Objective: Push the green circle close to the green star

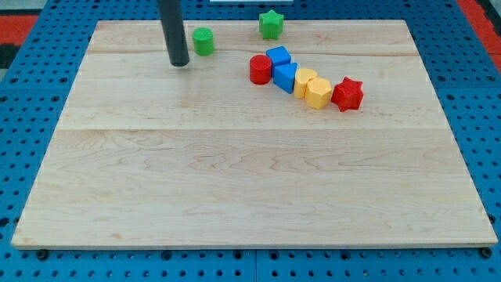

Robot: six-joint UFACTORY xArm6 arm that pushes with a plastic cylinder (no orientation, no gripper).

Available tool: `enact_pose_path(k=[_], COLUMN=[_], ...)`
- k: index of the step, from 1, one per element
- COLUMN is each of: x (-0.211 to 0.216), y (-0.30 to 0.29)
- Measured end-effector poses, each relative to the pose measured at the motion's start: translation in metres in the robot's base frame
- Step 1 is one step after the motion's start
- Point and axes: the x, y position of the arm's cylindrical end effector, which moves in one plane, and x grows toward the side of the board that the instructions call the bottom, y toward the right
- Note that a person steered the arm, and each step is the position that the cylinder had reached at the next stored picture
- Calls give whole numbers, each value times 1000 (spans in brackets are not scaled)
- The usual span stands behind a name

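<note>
The green circle (203, 41) sits near the view's top, left of centre on the wooden board (235, 180). The green star (271, 23) lies to its right, near the board's top edge, two blocks' widths or so of bare wood between them. My tip (179, 63) rests on the board just left of and slightly below the green circle, with a small gap between them.
A cluster lies right of centre, below the green star: a red circle (260, 69), two blue blocks (278, 56) (285, 77), two yellow blocks (304, 81) (318, 92) and a red star (347, 94). A blue pegboard surrounds the board.
</note>
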Motion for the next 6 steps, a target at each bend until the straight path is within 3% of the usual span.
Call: enact_pose_path(k=[4,6], x=[23,-16], y=[-50,-40])
